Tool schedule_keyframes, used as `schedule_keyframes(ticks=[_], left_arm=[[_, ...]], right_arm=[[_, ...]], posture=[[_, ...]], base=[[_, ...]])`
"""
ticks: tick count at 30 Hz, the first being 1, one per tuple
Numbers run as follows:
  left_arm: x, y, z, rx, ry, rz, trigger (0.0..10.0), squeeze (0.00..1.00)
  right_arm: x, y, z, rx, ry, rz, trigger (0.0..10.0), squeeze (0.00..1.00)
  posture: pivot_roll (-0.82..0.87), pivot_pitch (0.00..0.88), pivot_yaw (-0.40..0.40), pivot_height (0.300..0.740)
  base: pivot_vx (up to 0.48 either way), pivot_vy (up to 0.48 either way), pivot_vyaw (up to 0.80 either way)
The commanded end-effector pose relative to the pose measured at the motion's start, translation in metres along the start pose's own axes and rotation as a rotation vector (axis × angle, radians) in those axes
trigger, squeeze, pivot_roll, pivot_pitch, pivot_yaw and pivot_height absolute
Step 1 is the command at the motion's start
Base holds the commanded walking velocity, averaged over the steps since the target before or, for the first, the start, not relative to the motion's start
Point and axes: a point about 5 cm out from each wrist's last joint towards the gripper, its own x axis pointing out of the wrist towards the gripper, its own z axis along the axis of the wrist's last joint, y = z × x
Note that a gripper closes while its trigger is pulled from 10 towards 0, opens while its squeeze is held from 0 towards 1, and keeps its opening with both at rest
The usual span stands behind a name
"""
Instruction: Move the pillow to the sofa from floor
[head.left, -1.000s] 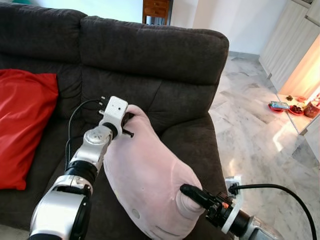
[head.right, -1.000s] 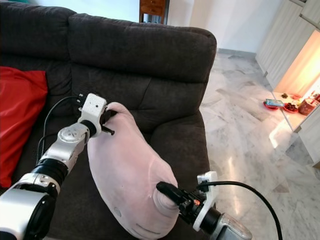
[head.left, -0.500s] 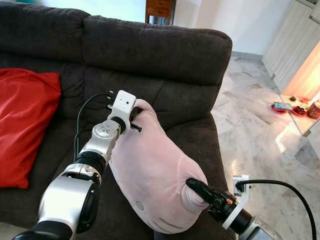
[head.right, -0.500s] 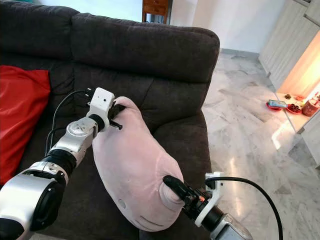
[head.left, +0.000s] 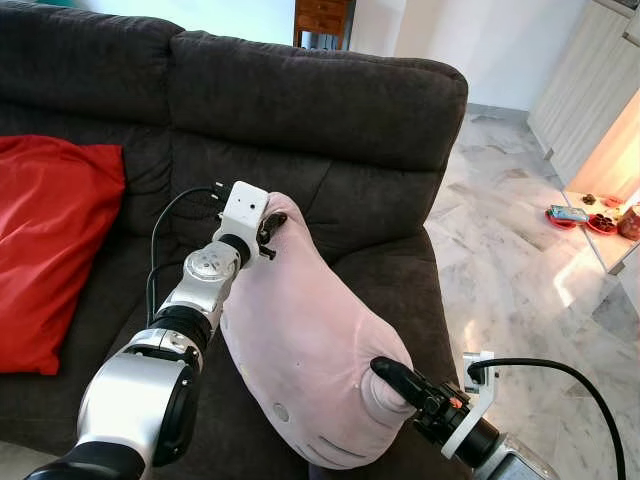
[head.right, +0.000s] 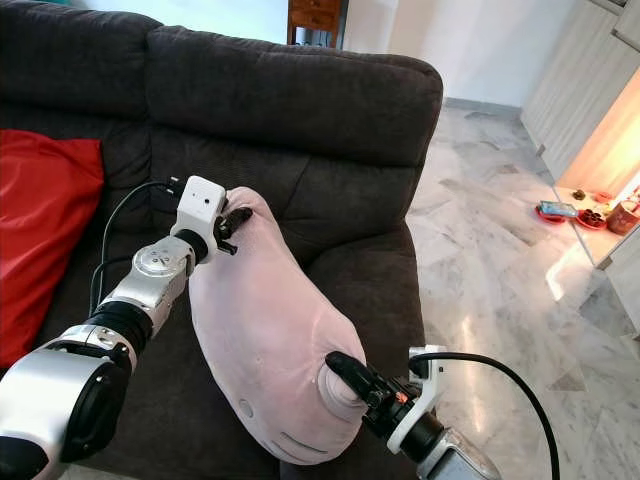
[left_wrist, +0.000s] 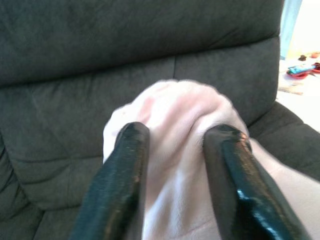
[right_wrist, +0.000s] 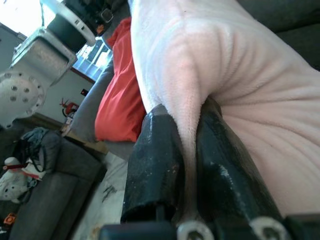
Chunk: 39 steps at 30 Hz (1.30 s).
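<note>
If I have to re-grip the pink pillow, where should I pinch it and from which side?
Pinch the pink pillow at its tapered ends, where the soft plush bunches into a fold; its broad middle looks too fat for the fingers. The left gripper is open around the far end near the sofa backrest, approached from the robot's left; the right gripper pinches a fold at the near end, from the right.

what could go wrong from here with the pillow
The left gripper is open at the pillow's far end, and the right gripper pinches only a small fold at the near end, so the plush could slip out. The near end rests on the sofa seat; released now, the pillow should stay there.
</note>
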Motion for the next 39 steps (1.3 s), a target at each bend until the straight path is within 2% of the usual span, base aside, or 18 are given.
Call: schedule_keyframes(ticks=[1, 2, 5, 9, 10, 14, 15, 18, 19, 21, 25, 26, 28, 29, 31, 32, 35, 39], left_arm=[[-0.004, 0.002, -0.006, -0.013, -0.018, 0.043, 10.0, 0.00], [-0.009, 0.004, -0.011, -0.037, -0.027, 0.072, 10.0, 0.00], [-0.018, 0.009, -0.022, -0.024, -0.033, 0.119, 10.0, 0.00], [-0.038, 0.026, -0.039, -0.024, -0.031, 0.228, 10.0, 0.00], [-0.038, 0.026, -0.039, -0.024, -0.031, 0.228, 10.0, 0.00], [-0.063, 0.052, -0.050, 0.001, -0.030, 0.385, 10.0, 0.00], [-0.074, 0.061, -0.054, 0.012, -0.027, 0.444, 10.0, 0.00], [-0.094, 0.072, -0.061, 0.046, -0.013, 0.534, 10.0, 0.00], [-0.094, 0.072, -0.061, 0.046, -0.013, 0.534, 10.0, 0.00], [-0.113, 0.082, -0.070, 0.054, 0.017, 0.618, 10.0, 0.00], [-0.122, 0.078, -0.083, 0.026, 0.105, 0.614, 10.0, 0.00], [-0.127, 0.074, -0.094, 0.016, 0.177, 0.619, 10.0, 0.00], [-0.132, 0.071, -0.105, -0.024, 0.250, 0.624, 10.0, 0.00], [-0.137, 0.063, -0.121, -0.083, 0.365, 0.605, 10.0, 0.00], [-0.142, 0.059, -0.129, -0.122, 0.411, 0.623, 10.0, 0.00], [-0.145, 0.055, -0.139, -0.123, 0.483, 0.608, 10.0, 0.00], [-0.149, 0.054, -0.143, -0.185, 0.502, 0.645, 10.0, 0.00], [-0.147, 0.053, -0.142, -0.217, 0.503, 0.632, 10.0, 0.00]], right_arm=[[-0.006, -0.007, 0.003, -0.013, -0.018, -0.060, 10.0, 0.00], [-0.006, -0.011, 0.002, -0.013, -0.017, -0.091, 10.0, 0.00], [-0.006, -0.017, -0.001, -0.015, -0.006, -0.131, 10.0, 0.00], [-0.005, -0.025, -0.005, -0.027, 0.014, -0.188, 10.0, 0.00], [-0.005, -0.025, -0.005, -0.027, 0.014, -0.188, 10.0, 0.00], [-0.003, -0.025, -0.005, -0.027, 0.020, -0.186, 10.0, 0.00], [-0.002, -0.025, -0.005, -0.028, 0.020, -0.186, 10.0, 0.00], [0.000, -0.026, -0.007, -0.038, 0.031, -0.186, 10.0, 0.00], [0.000, -0.026, -0.007, -0.038, 0.031, -0.186, 10.0, 0.00], [0.002, -0.027, -0.008, -0.043, 0.038, -0.180, 10.0, 0.00], [0.004, -0.026, -0.007, -0.049, 0.039, -0.178, 10.0, 0.00], [0.004, -0.027, -0.006, -0.051, 0.038, -0.177, 10.0, 0.00], [0.004, -0.027, -0.005, -0.055, 0.039, -0.178, 10.0, 0.00], [0.003, -0.027, -0.004, -0.064, 0.041, -0.176, 10.0, 0.00], [0.002, -0.026, -0.004, -0.072, 0.046, -0.169, 10.0, 0.00], [0.002, -0.024, -0.003, -0.088, 0.054, -0.151, 10.0, 0.00], [0.002, -0.021, 0.001, -0.105, 0.058, -0.133, 10.0, 0.00], [0.000, -0.021, 0.007, -0.123, 0.051, -0.122, 10.0, 0.00]], posture=[[0.03, 0.000, -0.095, 0.740], [0.03, 0.000, -0.094, 0.740], [0.03, 0.000, -0.095, 0.740], [0.04, 0.000, -0.095, 0.740], [0.04, 0.000, -0.095, 0.740], [0.05, 0.000, -0.093, 0.740], [0.05, 0.000, -0.095, 0.740], [0.06, 0.000, -0.096, 0.740], [0.06, 0.000, -0.096, 0.740], [0.07, 0.000, -0.100, 0.740], [0.07, 0.000, -0.100, 0.740], [0.07, 0.000, -0.100, 0.740], [0.06, 0.000, -0.098, 0.740], [0.06, 0.000, -0.097, 0.740], [0.06, 0.000, -0.097, 0.740], [0.06, 0.000, -0.095, 0.740], [0.06, 0.000, -0.095, 0.740], [0.06, 0.000, -0.095, 0.740]], base=[[0.000, 0.000, 0.00], [0.000, 0.000, 0.00], [0.000, 0.000, 0.00], [0.000, 0.000, 0.00], [0.000, 0.000, 0.00], [0.000, 0.000, 0.00], [0.000, 0.000, 0.00], [0.000, 0.000, 0.00], [0.000, 0.000, 0.00], [0.000, 0.000, 0.00], [0.000, 0.000, 0.00], [0.000, 0.000, 0.00], [0.000, 0.000, 0.00], [0.000, 0.000, 0.00], [0.000, 0.000, 0.00], [0.000, 0.000, 0.00], [0.000, 0.000, 0.00], [0.000, 0.000, 0.00]])
